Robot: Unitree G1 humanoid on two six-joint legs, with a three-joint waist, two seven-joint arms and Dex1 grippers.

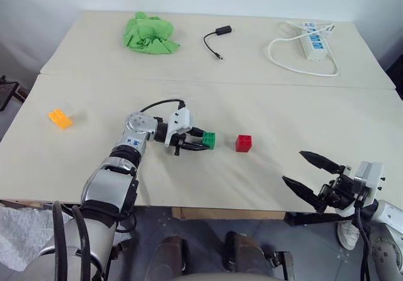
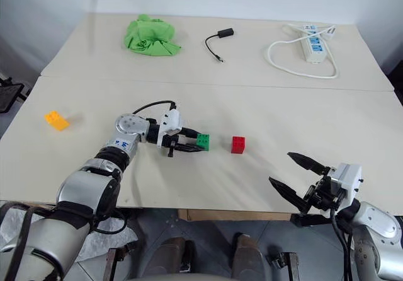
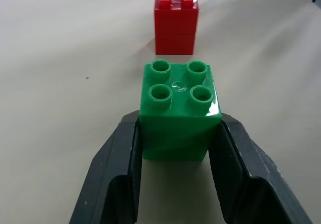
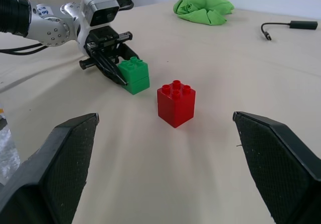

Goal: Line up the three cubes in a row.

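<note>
Left eye view: the left gripper (image 1: 203, 141) lies near mid-frame, pointing toward the right of the picture, its fingers closed on the green cube (image 1: 210, 140), which sits on the table (image 1: 82, 167); the red cube (image 1: 244, 143) stands just to the right of the green one, apart from it; the yellow cube (image 1: 60, 118) lies at the left edge of the table, well apart from the other two; the right gripper (image 1: 310, 174) hovers at the lower right, over the table's near right part, its two fingers spread wide and holding nothing; along the top of the frame sit a green cloth (image 1: 150, 34), a black cable (image 1: 216, 41) and a white power strip (image 1: 310, 44).

Right eye view: the same layout; green and red cubes side by side near the centre, yellow far left.

Left wrist view: the two black fingers (image 3: 113, 179) press against both sides of the green cube, studs up; the red cube stands beyond it in the upper part of the frame, a clear gap of bare table between them.

Right wrist view: the wide-apart fingers (image 4: 55, 158) frame the red cube at centre; up and to its left the left gripper clamps the green cube; the cloth lies at the top.
</note>
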